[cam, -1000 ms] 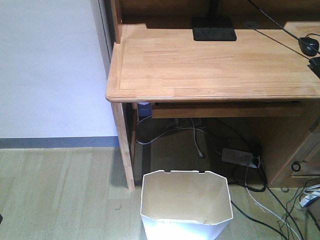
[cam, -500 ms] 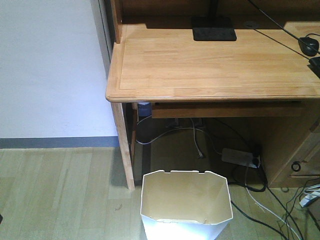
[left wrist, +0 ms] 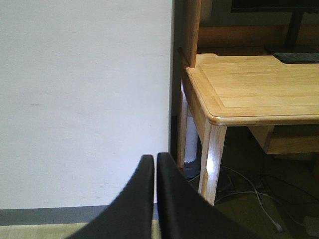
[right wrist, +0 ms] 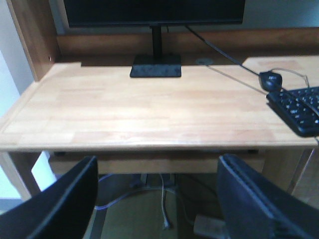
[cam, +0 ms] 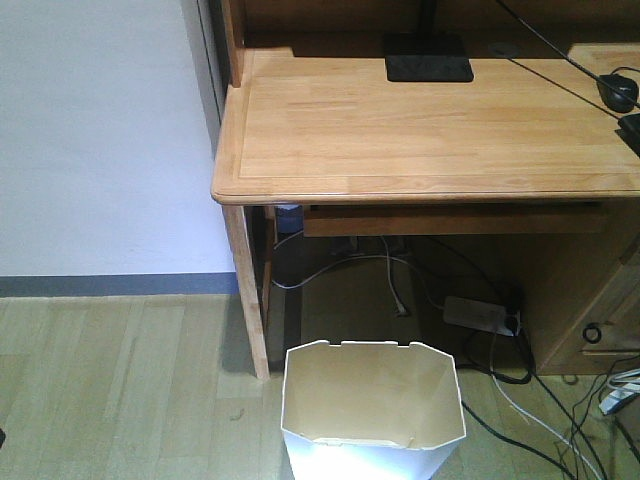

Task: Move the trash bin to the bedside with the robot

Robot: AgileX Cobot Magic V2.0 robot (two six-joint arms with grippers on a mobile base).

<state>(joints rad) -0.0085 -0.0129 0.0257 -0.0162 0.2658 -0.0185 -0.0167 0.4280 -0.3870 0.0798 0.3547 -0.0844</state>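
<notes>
One desk leg point(cam: 250, 300) flanks the trash bin point(cam: 372, 400); left claw point(left wrist: 155, 158) closed, right claw point(right wrist: 157, 164) wide.

No readable text, label or number anywhere.

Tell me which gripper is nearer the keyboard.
Right, probably. The right gripper faces the desk front, with the keyboard ahead to its right. The left gripper points at the wall by the desk's left corner; no keyboard in its view.
</notes>
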